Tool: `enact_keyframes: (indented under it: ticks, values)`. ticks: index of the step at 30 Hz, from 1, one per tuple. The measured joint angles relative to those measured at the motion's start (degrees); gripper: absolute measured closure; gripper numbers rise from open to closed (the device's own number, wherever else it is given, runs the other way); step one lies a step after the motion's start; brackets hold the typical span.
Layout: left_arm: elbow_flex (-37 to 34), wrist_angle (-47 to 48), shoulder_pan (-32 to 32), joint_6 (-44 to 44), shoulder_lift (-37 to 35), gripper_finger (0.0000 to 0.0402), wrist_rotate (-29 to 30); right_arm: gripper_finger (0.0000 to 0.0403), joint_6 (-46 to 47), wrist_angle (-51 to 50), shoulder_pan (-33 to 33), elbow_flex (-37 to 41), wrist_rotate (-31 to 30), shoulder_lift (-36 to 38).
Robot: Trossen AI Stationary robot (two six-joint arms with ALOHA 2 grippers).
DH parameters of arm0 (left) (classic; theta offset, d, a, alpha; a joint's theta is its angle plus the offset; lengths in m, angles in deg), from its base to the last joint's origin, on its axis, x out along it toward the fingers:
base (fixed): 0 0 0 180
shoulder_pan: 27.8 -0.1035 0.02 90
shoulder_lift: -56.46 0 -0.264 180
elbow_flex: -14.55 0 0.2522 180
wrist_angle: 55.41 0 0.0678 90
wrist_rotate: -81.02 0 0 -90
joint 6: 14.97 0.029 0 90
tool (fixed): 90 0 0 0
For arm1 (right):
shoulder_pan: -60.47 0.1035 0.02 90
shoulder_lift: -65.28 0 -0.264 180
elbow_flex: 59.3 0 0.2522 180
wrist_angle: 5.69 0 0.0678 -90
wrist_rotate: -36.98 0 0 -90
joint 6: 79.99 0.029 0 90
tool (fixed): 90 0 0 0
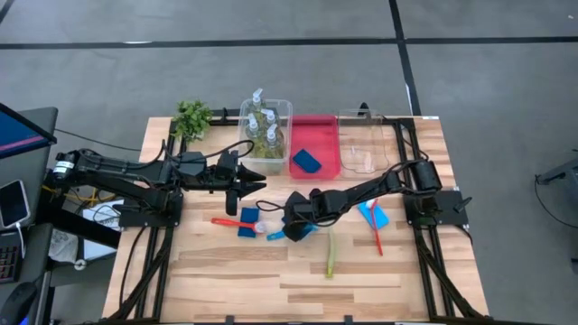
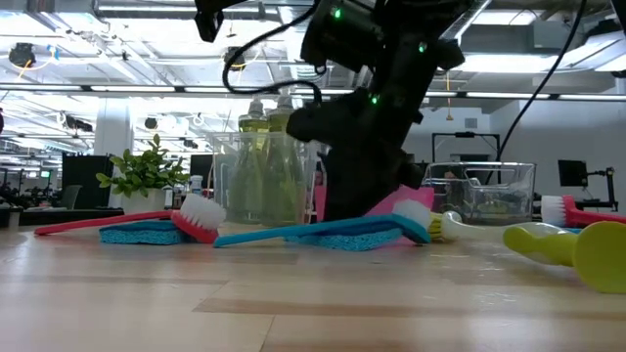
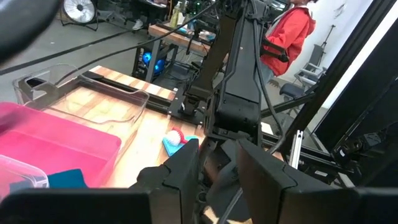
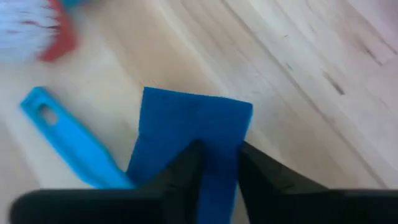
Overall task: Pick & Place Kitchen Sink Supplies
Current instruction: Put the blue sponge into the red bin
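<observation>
My right gripper [image 1: 293, 219] is low at the table's middle, closing on a flat blue sponge [image 4: 186, 118], with a blue brush [image 1: 274, 236] lying beside it. My left gripper [image 1: 249, 187] hovers left of it, in front of the clear tub holding soap bottles [image 1: 259, 126]; its fingers stand a narrow gap apart and hold nothing. A red brush [image 1: 226, 221] lies by another blue sponge [image 1: 248, 222]. A yellow-green brush [image 1: 331, 253] lies nearer the front edge. At the right lie a second red brush [image 1: 377, 236] and a blue sponge [image 1: 372, 215]. My right gripper comes at the blue sponge from above, slanting. Its fingers [image 4: 186, 171] overlap the sponge's broad face, and a strip of blue [image 4: 219, 177] shows in the narrow gap between them. In the low view the sponge [image 2: 342, 238] lies low on the tabletop beneath the gripper.
A red tray [image 1: 327, 144] behind the grippers holds one blue sponge [image 1: 307, 161]. A clear tub [image 1: 366, 144] stands to its right, and a small plant [image 1: 191, 117] at the far left corner. The near edge of the table [image 1: 226, 280] is bare wood. A person in red [image 3: 292, 31] stands beyond the table.
</observation>
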Motion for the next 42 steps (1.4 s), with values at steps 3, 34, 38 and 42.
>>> enact_keyframes:
  ticks: [3,34,38,42]
  values:
    - [0.0,0.0,0.0,0.0,0.0,0.0294,0.0,0.0357,-0.6,0.1,0.0,0.0,0.4,2.7]
    - [0.0,0.0,0.0,0.2,0.0,0.0294,0.0,0.0392,-7.3,-14.5,-7.4,-0.1,-14.1,29.9]
    - [0.0,0.0,0.0,0.2,0.0,0.0294,0.0,0.0389,-10.9,-15.9,-12.1,-0.1,-14.1,31.7]
    - [0.0,0.0,0.0,0.2,0.0,0.0294,1.2,0.0387,-15.5,-15.9,-17.0,-0.1,-14.0,32.2]
